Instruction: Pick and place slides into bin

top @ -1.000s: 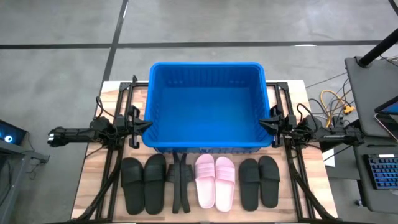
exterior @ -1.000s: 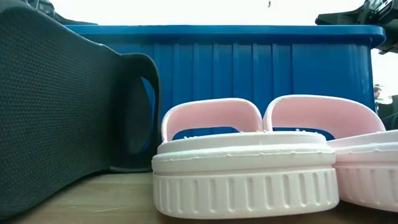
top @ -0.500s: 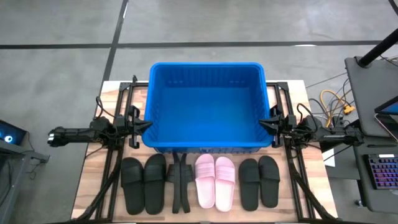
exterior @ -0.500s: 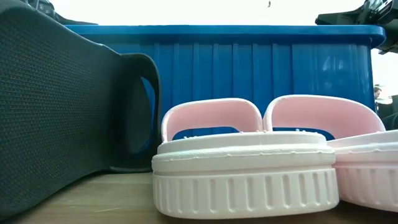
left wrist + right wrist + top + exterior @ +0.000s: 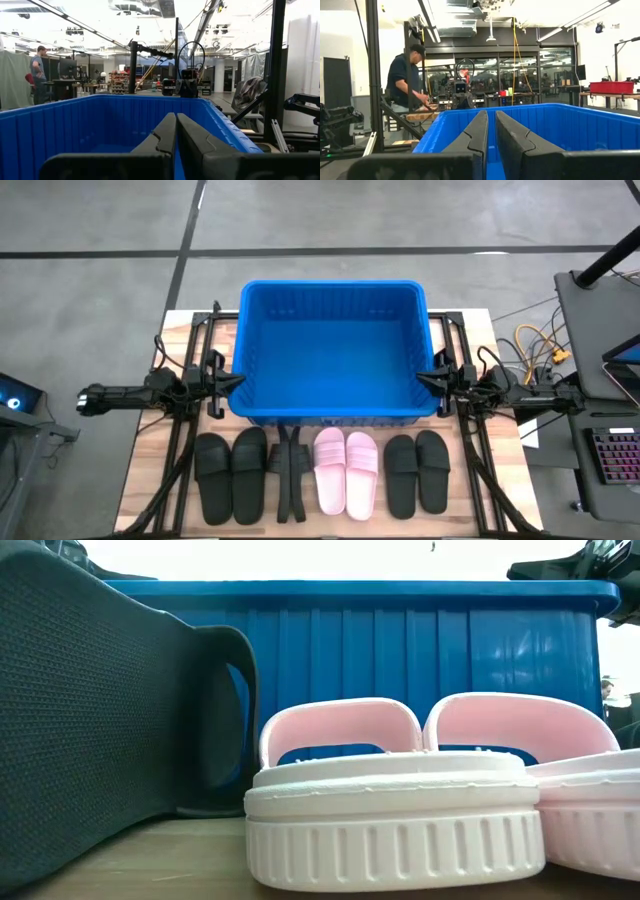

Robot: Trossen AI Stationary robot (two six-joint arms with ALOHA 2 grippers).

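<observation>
The blue bin (image 5: 330, 350) stands mid-table with nothing showing in it; its near wall (image 5: 400, 640) fills the low view. Along the table's near edge several slides lie flat on their soles, toes toward the bin: a black pair (image 5: 231, 476) at the left, a pink pair (image 5: 346, 471) in the middle and a black pair (image 5: 416, 472) at the right. My left gripper (image 5: 238, 379) hovers shut at the bin's left wall, fingers (image 5: 170, 131) pointing over the rim. My right gripper (image 5: 420, 377) hovers shut at the right wall, a thin slit between its fingers (image 5: 479, 131).
Black frame rails (image 5: 180, 450) run along both table sides. A pair of black slides (image 5: 290, 480) stands on its sides between the left black pair and the pink pair. A desk with a keyboard (image 5: 612, 455) and cables (image 5: 535, 345) lies to the right. People (image 5: 407, 80) stand beyond the table.
</observation>
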